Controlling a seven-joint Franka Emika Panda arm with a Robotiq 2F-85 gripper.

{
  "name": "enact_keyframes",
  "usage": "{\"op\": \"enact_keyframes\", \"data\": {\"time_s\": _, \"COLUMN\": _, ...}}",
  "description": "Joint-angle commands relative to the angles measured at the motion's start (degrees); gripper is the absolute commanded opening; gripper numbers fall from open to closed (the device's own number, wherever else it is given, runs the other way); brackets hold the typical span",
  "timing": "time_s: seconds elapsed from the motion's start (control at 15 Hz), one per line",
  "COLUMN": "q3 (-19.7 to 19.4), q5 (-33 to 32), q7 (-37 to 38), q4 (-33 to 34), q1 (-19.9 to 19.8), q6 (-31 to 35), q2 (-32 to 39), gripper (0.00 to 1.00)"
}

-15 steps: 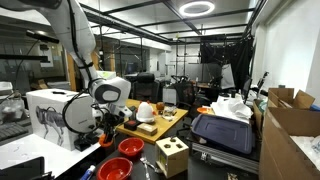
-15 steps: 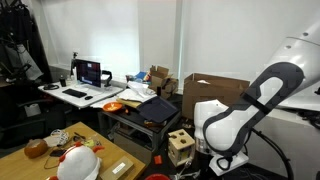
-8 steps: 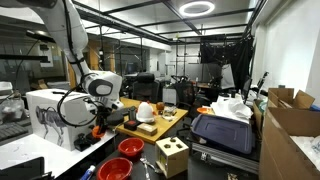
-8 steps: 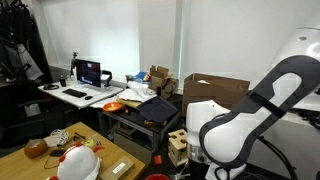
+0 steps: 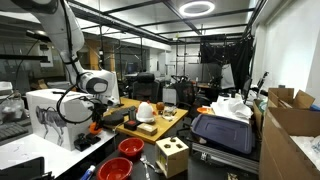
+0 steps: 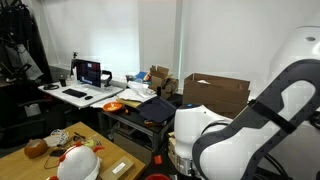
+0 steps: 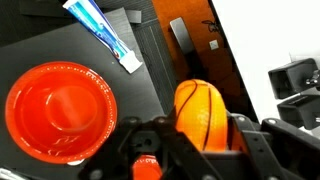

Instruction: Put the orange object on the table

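Note:
The orange object point(image 7: 200, 108) is a small ball-like lump with dark seam lines. It sits between the two dark fingers of my gripper point(image 7: 203, 122), which is shut on it. In the wrist view it hangs above a dark surface, just right of a red bowl point(image 7: 60, 112). In an exterior view the gripper point(image 5: 97, 126) hangs low at the left, above the pale table point(image 5: 28, 157). In the exterior view from the opposite side, the white arm point(image 6: 235, 135) fills the lower right and hides the gripper.
Two red bowls point(image 5: 130, 147) point(image 5: 114, 168) and a light wooden box with holes point(image 5: 171, 155) stand right of the gripper. A blue-and-white tube point(image 7: 105, 35) lies on the dark surface. A yellowish board-topped surface point(image 5: 150, 125) holds a white helmet point(image 5: 146, 111).
The arm has swung left and a little up with the orange object, away from the red bowls. In the exterior view from the opposite side, it now covers the wooden box.

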Motion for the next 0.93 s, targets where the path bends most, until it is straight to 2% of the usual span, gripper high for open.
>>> {"op": "enact_keyframes", "data": {"time_s": 0.0, "q3": -1.8, "q5": -3.3, "q7": 2.8, "q4": 5.4, "q1": 3.1, "q6": -0.7, "q2": 4.7, "gripper": 0.07}}
{"op": "enact_keyframes", "data": {"time_s": 0.4, "q3": -5.7, "q5": -7.2, "q7": 8.1, "q4": 16.1, "q1": 7.2, "q6": -0.8, "q2": 13.3, "gripper": 0.07}}
{"op": "enact_keyframes", "data": {"time_s": 0.87, "q3": -10.6, "q5": -8.8, "q7": 11.9, "q4": 26.3, "q1": 9.1, "q6": -0.9, "q2": 22.6, "gripper": 0.07}}
